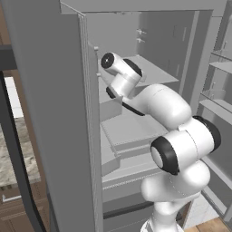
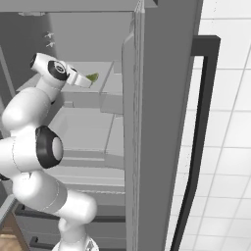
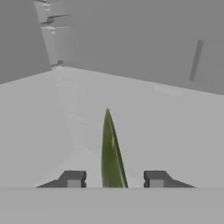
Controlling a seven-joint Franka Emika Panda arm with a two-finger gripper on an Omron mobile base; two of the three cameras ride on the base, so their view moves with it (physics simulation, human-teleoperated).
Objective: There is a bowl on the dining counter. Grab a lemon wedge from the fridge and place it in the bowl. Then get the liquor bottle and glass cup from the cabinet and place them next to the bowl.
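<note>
In the left base view, the fridge (image 1: 54,113) is seen with its doors open, and the white arm is stretched into it over a grey inner shelf (image 1: 131,131). The hand itself is hidden there behind the arm's wrist.

In the right base view, the end effector (image 2: 87,80) is held above an upper shelf, and the lemon wedge (image 2: 92,77) is seen as a small yellow-green sliver right at its tip.

In the hand view, the lemon wedge (image 3: 112,153) is standing on its edge on the shelf, between the two dark fingertips (image 3: 73,179). The fingertips are spread, with a gap left on both sides of the wedge, so it is not pinched.
</note>
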